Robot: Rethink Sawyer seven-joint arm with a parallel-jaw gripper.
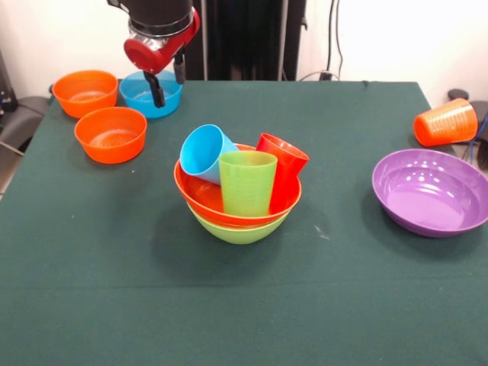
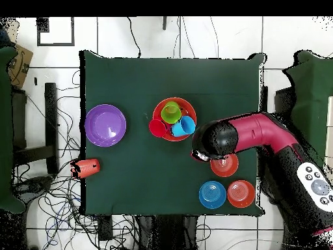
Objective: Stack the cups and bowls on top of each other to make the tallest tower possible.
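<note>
The tower stands mid-table: a large lime green bowl (image 1: 239, 230) holds the large orange-red bowl (image 1: 204, 200). In that bowl stand a lime green cup (image 1: 247, 183), a tilted red cup (image 1: 285, 166) and a tilted light blue cup (image 1: 203, 152). The tower also shows in the overhead view (image 2: 173, 119). My gripper (image 1: 168, 82) is open and empty. It hangs between the tower and the small blue bowl (image 1: 139, 103). Two small orange bowls (image 1: 85, 91) (image 1: 111, 134) sit beside it. The large purple bowl (image 1: 431, 191) and the orange cup (image 1: 446, 122), which lies on its side, are at the right.
The green cloth table (image 1: 244, 305) ends close beyond the orange cup. In the overhead view my arm (image 2: 247, 133) covers part of one small orange bowl (image 2: 226, 168). The blue bowl (image 2: 212, 194) and the other orange bowl (image 2: 240, 193) lie near the table's edge.
</note>
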